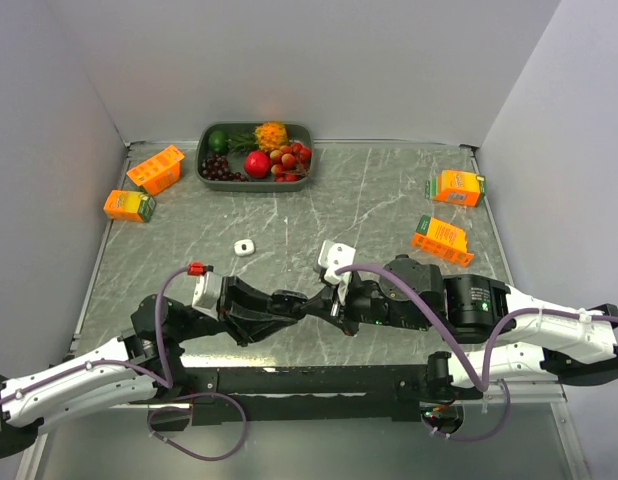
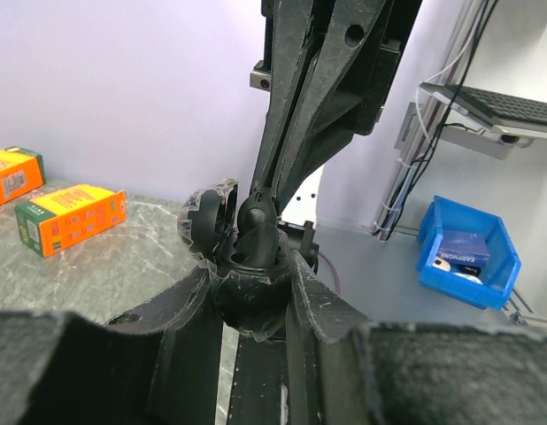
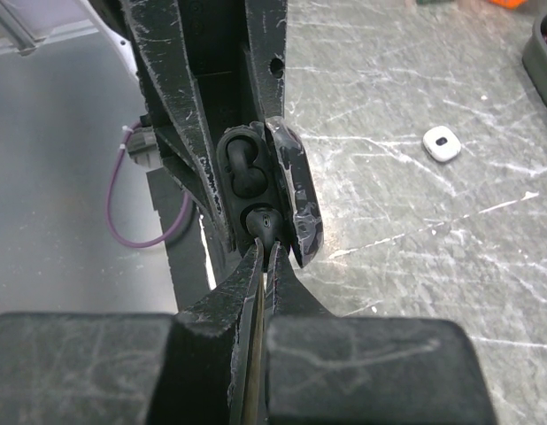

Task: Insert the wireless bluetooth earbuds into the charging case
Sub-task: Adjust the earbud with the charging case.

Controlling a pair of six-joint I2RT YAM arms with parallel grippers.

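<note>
The open charging case (image 2: 207,223) is gripped by the left gripper (image 2: 256,292), near the middle of the table (image 1: 389,200). A black earbud (image 3: 263,221) is pinched by the closed right gripper (image 3: 265,257) at the case. A white earbud (image 1: 244,247) is seen farther back.

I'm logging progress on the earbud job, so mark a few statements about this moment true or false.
1. The left gripper is shut on the glossy black round charging case. True.
2. The case's lid is closed. False: it stands open.
3. The right gripper pinches a glossy black earbud at the case's opening. True.
4. The small white bud lies in the grey fruit tray. False: it lies on the marbled grey table, apart from the tray.
</note>
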